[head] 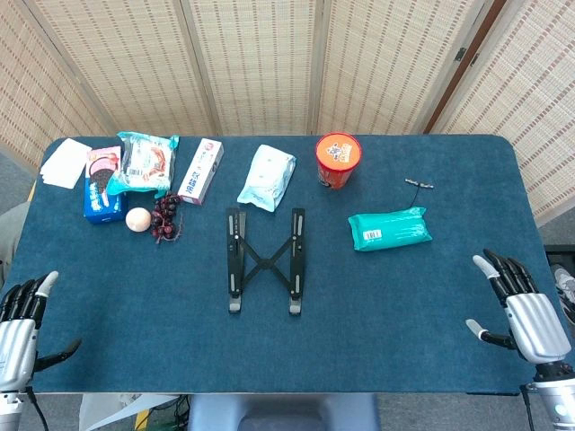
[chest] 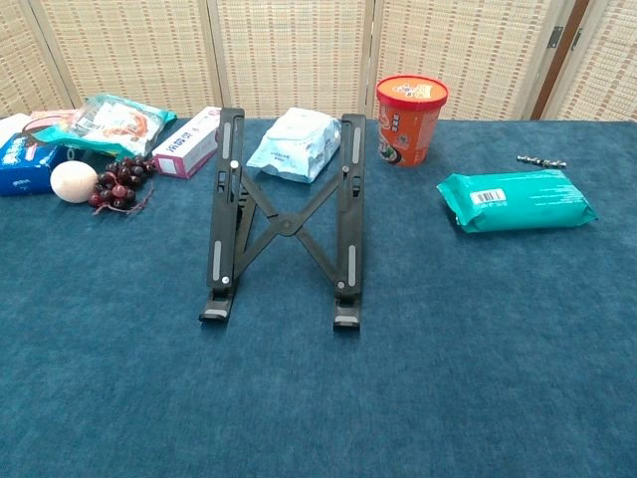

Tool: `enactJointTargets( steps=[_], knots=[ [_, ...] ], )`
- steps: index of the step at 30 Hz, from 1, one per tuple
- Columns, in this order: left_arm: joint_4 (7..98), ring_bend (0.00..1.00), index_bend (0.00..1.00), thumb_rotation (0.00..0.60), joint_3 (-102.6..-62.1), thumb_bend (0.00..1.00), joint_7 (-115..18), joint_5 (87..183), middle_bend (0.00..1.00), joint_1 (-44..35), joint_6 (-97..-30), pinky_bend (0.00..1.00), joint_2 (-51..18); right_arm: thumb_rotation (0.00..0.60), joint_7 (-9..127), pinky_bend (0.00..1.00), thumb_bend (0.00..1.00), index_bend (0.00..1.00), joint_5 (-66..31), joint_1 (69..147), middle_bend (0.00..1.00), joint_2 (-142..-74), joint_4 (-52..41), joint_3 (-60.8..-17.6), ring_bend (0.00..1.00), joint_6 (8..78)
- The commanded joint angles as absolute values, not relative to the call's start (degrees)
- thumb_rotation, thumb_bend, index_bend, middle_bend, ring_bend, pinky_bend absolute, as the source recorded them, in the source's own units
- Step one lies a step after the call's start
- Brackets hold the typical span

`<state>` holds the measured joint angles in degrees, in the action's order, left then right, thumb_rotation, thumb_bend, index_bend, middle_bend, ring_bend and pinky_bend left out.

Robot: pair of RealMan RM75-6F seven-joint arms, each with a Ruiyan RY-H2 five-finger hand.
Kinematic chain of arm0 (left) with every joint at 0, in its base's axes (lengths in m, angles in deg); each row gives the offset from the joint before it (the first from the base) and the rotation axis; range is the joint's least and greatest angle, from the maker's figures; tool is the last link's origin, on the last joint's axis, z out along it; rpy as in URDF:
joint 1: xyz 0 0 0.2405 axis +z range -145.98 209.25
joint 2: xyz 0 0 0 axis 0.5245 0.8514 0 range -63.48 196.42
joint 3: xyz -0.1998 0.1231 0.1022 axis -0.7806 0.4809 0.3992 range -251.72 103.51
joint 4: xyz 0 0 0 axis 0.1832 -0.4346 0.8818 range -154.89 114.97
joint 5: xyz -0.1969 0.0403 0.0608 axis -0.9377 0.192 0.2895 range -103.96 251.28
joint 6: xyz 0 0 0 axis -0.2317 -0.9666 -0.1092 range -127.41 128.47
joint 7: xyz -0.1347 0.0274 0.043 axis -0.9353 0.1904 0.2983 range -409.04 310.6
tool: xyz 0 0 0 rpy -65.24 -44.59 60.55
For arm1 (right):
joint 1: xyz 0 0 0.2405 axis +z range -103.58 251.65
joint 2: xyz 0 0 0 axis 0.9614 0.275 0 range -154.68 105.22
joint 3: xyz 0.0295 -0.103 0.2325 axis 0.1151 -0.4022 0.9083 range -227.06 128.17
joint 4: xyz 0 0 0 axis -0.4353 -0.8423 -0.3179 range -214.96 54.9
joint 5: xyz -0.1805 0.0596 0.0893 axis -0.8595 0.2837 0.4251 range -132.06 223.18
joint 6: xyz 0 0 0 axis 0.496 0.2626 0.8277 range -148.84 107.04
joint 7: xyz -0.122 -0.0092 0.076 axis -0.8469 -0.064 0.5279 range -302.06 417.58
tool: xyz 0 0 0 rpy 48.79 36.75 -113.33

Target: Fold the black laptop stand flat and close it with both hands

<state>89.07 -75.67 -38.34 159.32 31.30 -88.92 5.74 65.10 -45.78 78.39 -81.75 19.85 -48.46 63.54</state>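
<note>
No writing on the packages is sharp enough to read; the teal wipes pack (head: 389,228) carries a white barcode label, and the orange cup (head: 338,160) has a printed lid. A blue cookie box (head: 102,184), a snack bag (head: 146,163), a white and red carton (head: 201,171), a pale pouch (head: 267,176), grapes (head: 165,216) and an egg (head: 137,219) lie along the far side. The worktop (head: 377,314) is covered in dark blue carpet-like cloth, with woven reed screens behind. The black laptop stand (head: 264,260) sits unfolded at the centre, its rails spread. The left hand (head: 22,323) and right hand (head: 519,305) hover above the near corners, fingers apart, holding nothing
</note>
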Motion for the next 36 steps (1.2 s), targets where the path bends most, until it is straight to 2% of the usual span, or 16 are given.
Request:
enactJointTargets(
  steps=[1, 16, 28, 36],
  knots=[
    [89.1, 0.06, 0.04, 0.600, -75.7, 0.12, -38.3, 159.3, 0.10, 31.3, -88.9, 0.03, 5.8, 0.600, 65.1, 0.00, 0.12, 0.00, -45.8, 78.4, 0.04, -81.8, 19.9, -48.5, 0.00, 63.5],
    [88.0, 0.06, 0.04, 0.600, -75.9, 0.12, -39.8, 160.0, 0.10, 31.3, -89.3, 0.03, 5.4, 0.600, 67.7, 0.00, 0.12, 0.00, -45.7, 80.0, 0.04, -81.6, 21.0, -48.0, 0.00, 61.7],
    [86.9, 0.06, 0.04, 0.600, -76.0, 0.12, -40.6, 159.8, 0.10, 30.9, -88.6, 0.03, 4.9, 0.600, 82.8, 0.00, 0.12, 0.00, -44.8, 88.6, 0.04, -81.7, 20.3, -45.6, 0.00, 50.7],
    [86.7, 0.06, 0.04, 0.600, -75.9, 0.12, -41.2, 159.6, 0.10, 30.9, -88.3, 0.03, 5.2, 0.600, 101.5, 0.00, 0.12, 0.00, -45.4, 96.2, 0.04, -82.9, 18.5, -44.6, 0.00, 41.2]
  ],
)
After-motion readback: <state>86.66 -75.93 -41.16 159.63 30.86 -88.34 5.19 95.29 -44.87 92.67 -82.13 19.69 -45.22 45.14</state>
